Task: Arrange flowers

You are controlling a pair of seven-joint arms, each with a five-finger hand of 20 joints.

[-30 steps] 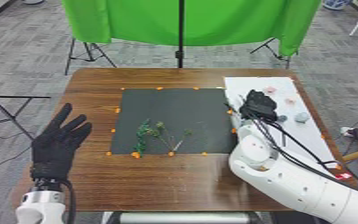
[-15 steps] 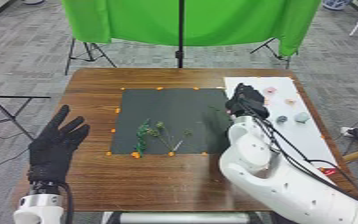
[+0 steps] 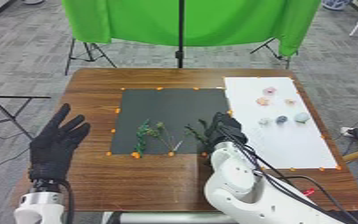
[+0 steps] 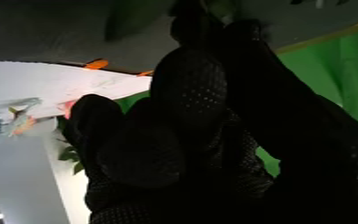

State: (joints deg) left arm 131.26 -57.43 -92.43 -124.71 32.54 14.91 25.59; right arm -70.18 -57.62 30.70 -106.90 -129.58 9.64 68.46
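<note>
Pinching a leafy green sprig (image 3: 197,132) in the right robot hand (image 3: 220,126), with thumb and fingers drawn together at the tips. Reaching over the right-hand part of the dark mat (image 3: 171,107), near its edge by the white sheet (image 3: 295,147). Seeing the sprig's leaves spread from the fingertips toward the robot's left, above the mat; cannot tell whether they touch it. Looking left from there, on the mat near its near edge, at thin green stems (image 3: 161,134), apart from the right robot hand, and just beside those at a bushier green stem (image 3: 143,136). To the right, well apart, on the white sheet: a pink flower head (image 3: 270,91), a blue-grey flower head (image 3: 281,119) and others. Holding the left robot hand (image 3: 55,150) over the left side of the bench (image 3: 149,185), fingers straight and spread, with nothing in it.
</note>
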